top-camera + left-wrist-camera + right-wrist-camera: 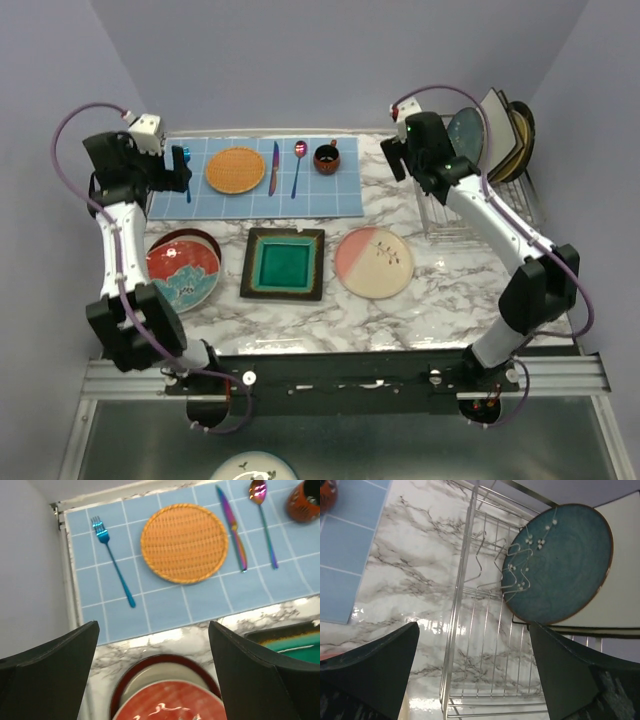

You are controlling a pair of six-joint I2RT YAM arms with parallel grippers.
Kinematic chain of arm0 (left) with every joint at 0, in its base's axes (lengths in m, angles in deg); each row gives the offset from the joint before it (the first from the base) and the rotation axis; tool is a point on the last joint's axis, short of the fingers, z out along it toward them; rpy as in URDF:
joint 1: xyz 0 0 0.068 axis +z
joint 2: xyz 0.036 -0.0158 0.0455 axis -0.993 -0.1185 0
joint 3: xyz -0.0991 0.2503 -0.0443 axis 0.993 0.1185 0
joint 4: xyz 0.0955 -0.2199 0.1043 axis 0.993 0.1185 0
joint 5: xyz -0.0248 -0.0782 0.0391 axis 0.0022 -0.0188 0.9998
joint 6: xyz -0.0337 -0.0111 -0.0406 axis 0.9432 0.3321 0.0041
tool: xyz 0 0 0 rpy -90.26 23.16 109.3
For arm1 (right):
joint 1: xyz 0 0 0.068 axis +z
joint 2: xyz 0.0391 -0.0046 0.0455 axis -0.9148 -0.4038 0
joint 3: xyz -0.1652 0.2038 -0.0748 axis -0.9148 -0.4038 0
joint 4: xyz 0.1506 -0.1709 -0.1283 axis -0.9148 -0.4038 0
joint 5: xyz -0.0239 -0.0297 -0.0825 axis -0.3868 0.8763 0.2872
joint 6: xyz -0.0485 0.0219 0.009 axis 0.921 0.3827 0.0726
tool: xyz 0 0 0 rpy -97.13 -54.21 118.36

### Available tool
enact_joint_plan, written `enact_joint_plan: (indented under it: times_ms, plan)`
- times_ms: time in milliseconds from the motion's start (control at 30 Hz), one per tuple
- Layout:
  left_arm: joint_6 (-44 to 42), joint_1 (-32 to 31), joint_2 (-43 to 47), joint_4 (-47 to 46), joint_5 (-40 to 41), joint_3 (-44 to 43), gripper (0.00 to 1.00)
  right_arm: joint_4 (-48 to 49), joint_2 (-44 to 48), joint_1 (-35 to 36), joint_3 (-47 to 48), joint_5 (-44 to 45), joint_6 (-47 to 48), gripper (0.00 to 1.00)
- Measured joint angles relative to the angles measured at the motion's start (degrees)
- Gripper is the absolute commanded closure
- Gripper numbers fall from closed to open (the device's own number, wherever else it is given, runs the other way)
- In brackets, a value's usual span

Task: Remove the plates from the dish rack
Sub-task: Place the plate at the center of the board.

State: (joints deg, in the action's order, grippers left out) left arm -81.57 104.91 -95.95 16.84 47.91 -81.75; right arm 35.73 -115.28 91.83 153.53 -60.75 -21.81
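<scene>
Right gripper (pixel 474 630) released, jaws wide, over the dish rack (pixel 454 630). Dark-blue plate (pixel 557 565) stands upright just to its right, possibly more plates behind. Left gripper (pixel 154 627) released, above left end of blue placemat.

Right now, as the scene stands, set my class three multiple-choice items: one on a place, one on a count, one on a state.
1. Where does the square teal plate lie? A) in the dish rack B) between the red-patterned plate and the pink-and-cream plate C) on the blue placemat
2. How many pieces of cutlery lie on the blue placemat? A) one B) three C) five
3. How does the right end effector stand? A) shut on a plate B) shut, holding nothing C) open, holding nothing
Key: 1 B, those two plates flank it; 2 B, fork, knife and spoon; 3 C, its fingers stand wide apart, only the dish rack showing between them.
</scene>
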Motion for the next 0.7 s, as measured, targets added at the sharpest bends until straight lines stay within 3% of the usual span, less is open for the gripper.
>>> enact_joint_plan:
  times_ms: [167, 367, 567, 700]
  plan:
    - [10.4, -1.2, 12.3, -22.1, -1.2, 24.9, 0.01, 7.4, 9.6, -0.9, -12.8, 0.5, -1.0, 0.00]
    - [19.3, -3.3, 13.8, -43.3, -1.1, 42.8, 0.01, 12.1, 12.0, -0.9, -17.0, 0.5, -1.3, 0.00]
    - [23.2, -6.2, 13.6, -62.5, 1.0, 57.2, 0.01, 16.3, 15.0, -0.9, -21.5, 0.7, -1.5, 0.00]
    - [23.6, -8.4, 12.8, -69.5, 3.0, 60.6, 0.01, 18.3, 16.5, -0.9, -23.3, 0.8, -1.5, 0.00]
